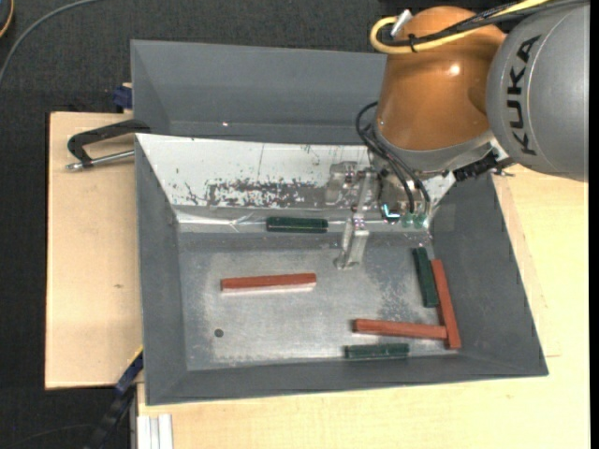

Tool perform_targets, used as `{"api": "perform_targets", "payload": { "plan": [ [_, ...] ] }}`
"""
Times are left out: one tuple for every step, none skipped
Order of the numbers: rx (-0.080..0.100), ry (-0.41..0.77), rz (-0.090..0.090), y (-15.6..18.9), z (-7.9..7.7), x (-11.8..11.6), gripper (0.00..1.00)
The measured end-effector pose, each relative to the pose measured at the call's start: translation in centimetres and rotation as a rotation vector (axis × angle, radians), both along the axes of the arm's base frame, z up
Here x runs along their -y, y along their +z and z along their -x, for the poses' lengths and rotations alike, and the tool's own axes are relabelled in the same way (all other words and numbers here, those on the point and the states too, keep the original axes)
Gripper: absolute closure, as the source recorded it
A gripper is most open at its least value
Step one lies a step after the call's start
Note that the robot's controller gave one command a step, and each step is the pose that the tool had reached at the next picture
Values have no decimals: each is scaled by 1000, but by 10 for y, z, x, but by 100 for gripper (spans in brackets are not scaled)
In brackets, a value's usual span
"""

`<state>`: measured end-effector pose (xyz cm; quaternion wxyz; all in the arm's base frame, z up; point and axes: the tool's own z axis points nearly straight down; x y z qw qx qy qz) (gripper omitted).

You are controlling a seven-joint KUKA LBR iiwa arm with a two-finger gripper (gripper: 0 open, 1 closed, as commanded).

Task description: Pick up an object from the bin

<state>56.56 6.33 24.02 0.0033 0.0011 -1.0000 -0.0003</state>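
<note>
While my pincer (349, 253) is hanging near the back wall (243, 162), just right of the green stick (297, 224), I am not managing to tell whether it is released or clenched; I am favouring centring over the stick, straddling its narrow width.
</note>
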Motion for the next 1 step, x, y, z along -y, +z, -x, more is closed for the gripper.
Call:
{"api": "perform_targets", "payload": {
  "plan": [
    [1, 288, -2, -134, 13, -8, 0]
  ]
}}
